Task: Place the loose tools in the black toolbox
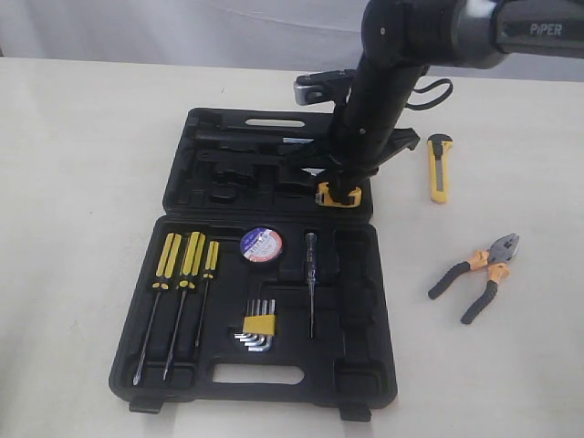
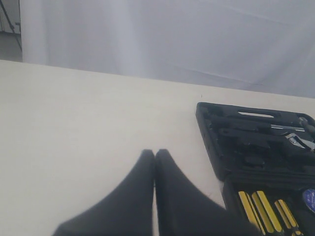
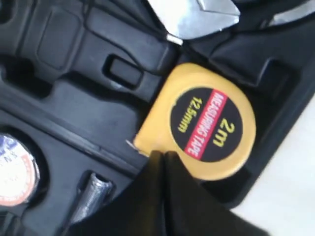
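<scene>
My right pincer [image 3: 161, 156], tips pressed together, hangs above the yellow tape measure [image 3: 206, 120] in the black toolbox [image 1: 196, 182] lid. My left pincer [image 2: 154, 153] (likewise pressed together) hangs over the table [image 2: 74, 123].

Black right arm [image 1: 374, 109], grey "PiPER"-lettered link [image 1: 474, 32], looped cable [image 1: 443, 89], and left tool [image 2: 154, 153] with tapered black fingers.

Closest to the jaws of the right gripper [image 1: 339, 192] is the yellow tape measure, right beneath them, with a slim single screwdriver [image 1: 311, 283] lying farther off to their near left. Farther out on the near left of the jaws sit the hex keys in a yellow holder [image 1: 258, 326], then three yellow-handled screwdrivers [image 1: 182, 292] side by side, well apart from them. A pale table [image 1: 73, 182] spreads all round, with a white curtain [image 2: 147, 34] behind.
</scene>
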### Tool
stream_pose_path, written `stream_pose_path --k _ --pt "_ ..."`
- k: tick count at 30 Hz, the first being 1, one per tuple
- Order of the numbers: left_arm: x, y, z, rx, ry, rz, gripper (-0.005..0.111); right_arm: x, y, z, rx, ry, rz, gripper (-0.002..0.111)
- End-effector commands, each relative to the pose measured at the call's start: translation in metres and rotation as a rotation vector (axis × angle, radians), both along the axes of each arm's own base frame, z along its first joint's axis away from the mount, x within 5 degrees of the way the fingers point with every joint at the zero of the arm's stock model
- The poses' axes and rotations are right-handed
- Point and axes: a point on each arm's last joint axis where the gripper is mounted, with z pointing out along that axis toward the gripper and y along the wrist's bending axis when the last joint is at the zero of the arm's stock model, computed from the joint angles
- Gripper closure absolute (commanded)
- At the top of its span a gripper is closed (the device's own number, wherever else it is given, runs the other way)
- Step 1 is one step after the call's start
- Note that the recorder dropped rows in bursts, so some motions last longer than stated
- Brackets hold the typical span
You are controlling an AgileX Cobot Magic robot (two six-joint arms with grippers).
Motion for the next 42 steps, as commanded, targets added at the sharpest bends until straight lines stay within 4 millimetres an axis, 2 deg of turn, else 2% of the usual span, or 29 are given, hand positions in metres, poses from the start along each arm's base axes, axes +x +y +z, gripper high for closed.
stream_pose_path --k 1,5,11,14,19,22,27,30,32,33,38,40,42 --pt "0.000 0.000 0.001 0.005 -0.001 -0.005 0.107 0.004 -0.002 -0.023 -0.012 0.021 0.000 0.109" --pt "0.000 0.000 0.001 0.005 -0.001 -0.005 0.107 0.001 0.005 -0.023 0.054 0.058 0.014 0.109" --pt "0.000 0.000 0.001 0.005 -0.001 -0.005 0.107 -0.001 0.005 0.005 0.097 -0.001 0.016 0.109" --pt "0.000 0.000 0.001 0.005 -0.001 -0.005 0.107 -0.004 -0.005 0.023 0.085 -0.009 0.052 0.109" --pt "0.000 0.000 0.001 0.005 -0.001 -0.005 0.107 -0.001 -0.030 0.040 0.100 -0.034 0.061 0.109" --pt "0.000 0.000 0.001 0.005 -0.001 -0.005 0.107 0.001 -0.045 0.045 0.176 -0.030 0.091 0.109" --pt "0.000 0.000 0.001 0.005 -0.001 -0.005 0.107 0.003 -0.063 0.050 0.388 -0.038 0.254 0.108" --pt "0.000 0.000 0.001 0.005 -0.001 -0.005 0.107 0.007 -0.067 0.047 0.402 -0.081 0.312 0.107" --pt "0.000 0.000 0.001 0.005 -0.001 -0.005 0.107 0.010 -0.068 0.043 0.384 -0.113 0.344 0.097" --pt "0.000 0.000 0.001 0.005 -0.001 -0.005 0.107 0.011 -0.068 0.042 0.380 -0.124 0.349 0.089" --pt "0.000 0.000 0.001 0.005 -0.001 -0.005 0.107 0.019 -0.068 0.025 0.354 -0.154 0.374 0.034" --pt "0.000 0.000 0.001 0.005 -0.001 -0.005 0.107 0.022 -0.068 0.018 0.340 -0.163 0.382 0.029" --pt "0.000 0.000 0.001 0.005 -0.001 -0.005 0.107 0.025 -0.069 0.010 0.326 -0.178 0.395 0.029"
